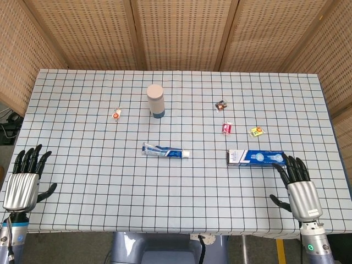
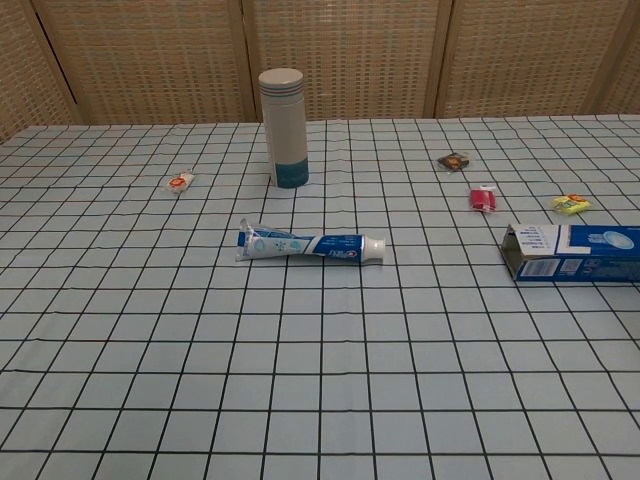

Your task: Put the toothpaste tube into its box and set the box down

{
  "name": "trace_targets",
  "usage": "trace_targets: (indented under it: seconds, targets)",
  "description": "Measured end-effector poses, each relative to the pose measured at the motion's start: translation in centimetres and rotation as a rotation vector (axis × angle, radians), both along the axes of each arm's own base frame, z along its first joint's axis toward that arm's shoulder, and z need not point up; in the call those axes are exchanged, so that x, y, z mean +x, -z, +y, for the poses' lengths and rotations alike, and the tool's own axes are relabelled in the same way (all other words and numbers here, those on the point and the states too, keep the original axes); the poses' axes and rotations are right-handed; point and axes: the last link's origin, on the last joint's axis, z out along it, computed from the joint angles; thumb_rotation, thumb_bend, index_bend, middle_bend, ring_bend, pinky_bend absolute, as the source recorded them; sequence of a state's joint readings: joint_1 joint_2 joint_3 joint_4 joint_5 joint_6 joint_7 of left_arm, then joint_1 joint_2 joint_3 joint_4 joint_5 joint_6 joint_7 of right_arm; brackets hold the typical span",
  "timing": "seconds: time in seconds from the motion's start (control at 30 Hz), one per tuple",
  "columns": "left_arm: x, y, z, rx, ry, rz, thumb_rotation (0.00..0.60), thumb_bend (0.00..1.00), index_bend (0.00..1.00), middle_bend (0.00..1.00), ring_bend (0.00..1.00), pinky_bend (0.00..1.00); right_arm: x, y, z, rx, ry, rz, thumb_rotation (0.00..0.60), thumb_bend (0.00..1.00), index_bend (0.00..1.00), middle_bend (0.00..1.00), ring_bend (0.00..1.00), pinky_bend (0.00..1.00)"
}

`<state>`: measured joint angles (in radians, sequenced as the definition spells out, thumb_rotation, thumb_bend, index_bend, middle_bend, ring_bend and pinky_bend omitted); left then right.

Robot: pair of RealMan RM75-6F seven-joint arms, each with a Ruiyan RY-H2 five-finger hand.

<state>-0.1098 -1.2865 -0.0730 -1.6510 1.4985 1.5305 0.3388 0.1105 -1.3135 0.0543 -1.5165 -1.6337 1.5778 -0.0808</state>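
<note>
The toothpaste tube [image 1: 165, 150] is seen lying flat at frame centre, the box [image 1: 257, 158] lying right of it, while the left hand [image 1: 22, 184] and right hand [image 1: 300, 190] are held spread, empty, at the lower corners.

Box [image 1: 257, 158] lies just ahead of right hand [image 1: 298, 189], tube [image 1: 165, 150] well to its left mid-table, canister [image 1: 155, 100] behind tube, small packets [image 1: 226, 127] behind box, left hand [image 1: 23, 182] at far-left near edge.
</note>
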Motion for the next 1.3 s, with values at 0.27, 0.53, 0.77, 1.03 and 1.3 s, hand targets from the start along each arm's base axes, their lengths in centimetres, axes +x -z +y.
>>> trace_targets:
  seconds: [0.27,0.53,0.77,1.03,1.3]
  targets:
    - [-0.2,0.1,0.3,-0.01,-0.007,0.002,0.6,0.21,0.12,0.0,0.0,0.0,-0.4,-0.8,-0.4,-0.023,0.017,-0.015,0.6,0.17,0.2,0.0,0.0,0.04]
    - [-0.3,0.2,1.8,-0.08,-0.014,-0.004,0.6,0.22,0.22,0.0,0.03,0.03,-0.9,-1.2,-0.8,-0.039,0.028,-0.026,0.6,0.17,0.2,0.0,0.0,0.04]
    - [1.9,0.8,6.2,-0.196,0.054,0.057,0.6,0.23,0.23,0.0,0.03,0.03,-1.8,-1.4,-1.4,-0.051,0.07,-0.015,0.6,0.17,0.2,0.0,0.0,0.04]
    - [6.2,3.0,11.2,-0.295,0.125,0.088,0.6,0.23,0.22,0.0,0.03,0.03,-2.7,-1.5,-1.9,-0.065,0.111,0.005,0.6,0.17,0.2,0.0,0.0,0.04]
    - [10.2,7.0,15.0,-0.377,0.148,0.105,0.6,0.23,0.22,0.0,0.05,0.04,-3.3,-1.7,-2.3,-0.075,0.136,0.013,0.6,0.17,0.2,0.0,0.0,0.04]
